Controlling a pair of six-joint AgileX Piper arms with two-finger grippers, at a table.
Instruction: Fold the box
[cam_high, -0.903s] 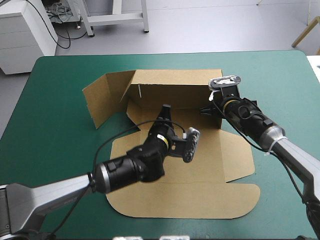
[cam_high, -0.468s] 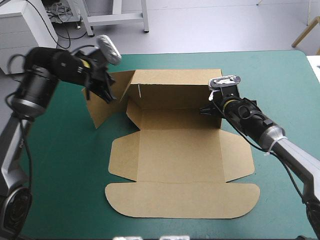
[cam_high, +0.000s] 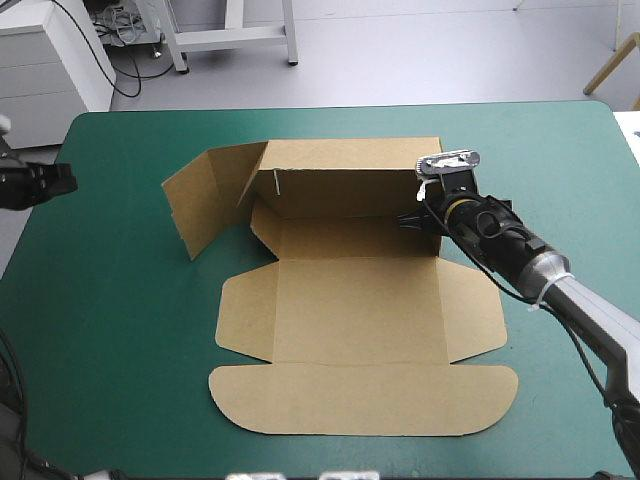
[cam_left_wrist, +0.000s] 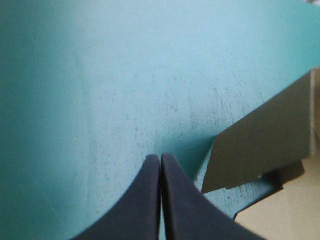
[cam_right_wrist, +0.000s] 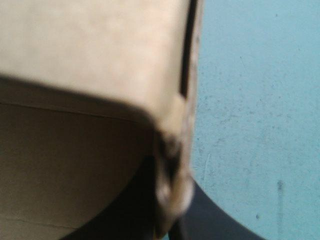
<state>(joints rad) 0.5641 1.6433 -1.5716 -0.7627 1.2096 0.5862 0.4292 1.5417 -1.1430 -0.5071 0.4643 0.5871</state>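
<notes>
Where the right gripper (cam_high: 421, 217) meets the box (cam_high: 360, 310), its black fingers are pinched almost together on the right end of the raised back wall (cam_high: 345, 180). Right wrist view: same gripper (cam_right_wrist: 172, 205), board edge standing between the two fingers, one on the wall's inner face and one on its outer. Teal-green cover (cam_right_wrist: 255, 125) lies bare just beyond that corner on the outer side.

Left gripper (cam_high: 40, 186): at the table's left edge, well apart from the box, holding nothing. Left wrist view: the fingers of this gripper (cam_left_wrist: 160, 159) are pressed flat together into a single point over bare cover. The box's side wing (cam_left_wrist: 265, 145) shows ahead and off to one side, not touching.

Box, high view: roughly mid-table.
- Back wall upright on the far side.
- Side wing (cam_high: 205, 200) at the wall's left end, also upright, swung outward at an angle toward the table's left.
- Base panel (cam_high: 355, 310) flat on the cover in front of the wall.
- One short flap flat on the left (cam_high: 245, 315), one on the right (cam_high: 475, 315).
- Long panel with rounded corners (cam_high: 365, 400) flat along the near side.
- Whether a matching wing stands at the wall's right end cannot be told, since the gripper and arm cover that spot.
</notes>
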